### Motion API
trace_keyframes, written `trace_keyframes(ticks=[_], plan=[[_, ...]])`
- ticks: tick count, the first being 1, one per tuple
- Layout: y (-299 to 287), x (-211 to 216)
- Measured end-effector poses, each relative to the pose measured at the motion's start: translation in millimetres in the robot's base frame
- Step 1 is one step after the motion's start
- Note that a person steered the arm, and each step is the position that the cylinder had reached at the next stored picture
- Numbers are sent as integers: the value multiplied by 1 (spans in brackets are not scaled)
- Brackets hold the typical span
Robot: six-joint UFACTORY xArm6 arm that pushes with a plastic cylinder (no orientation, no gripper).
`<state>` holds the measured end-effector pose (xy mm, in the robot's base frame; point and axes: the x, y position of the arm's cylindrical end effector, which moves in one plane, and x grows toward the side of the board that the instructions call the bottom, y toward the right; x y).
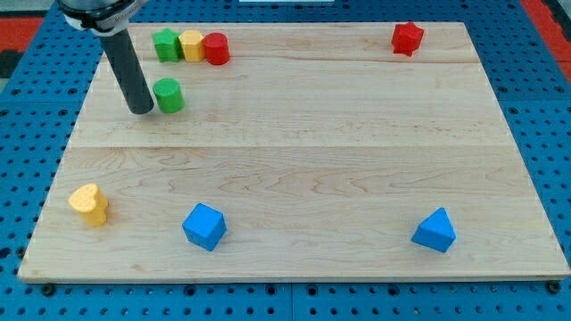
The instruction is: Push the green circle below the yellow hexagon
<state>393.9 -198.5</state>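
Note:
The green circle (169, 95) stands on the wooden board (294, 160) at the upper left. The yellow hexagon (192, 45) sits above it near the top edge, between a green star (165, 45) on its left and a red circle (216, 48) on its right. My tip (142, 110) rests on the board just left of the green circle, touching or almost touching its left side. The green circle lies below and a little left of the yellow hexagon.
A red star (407, 38) is at the top right. A yellow heart (89, 204) is at the bottom left. A blue cube (204, 226) is at the bottom centre-left and a blue triangle-like block (434, 231) at the bottom right.

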Motion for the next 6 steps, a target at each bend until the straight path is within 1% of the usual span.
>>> trace_keyframes(ticks=[1, 2, 3, 4, 6], plan=[[25, 3], [19, -37], [26, -70], [55, -76], [157, 38]])
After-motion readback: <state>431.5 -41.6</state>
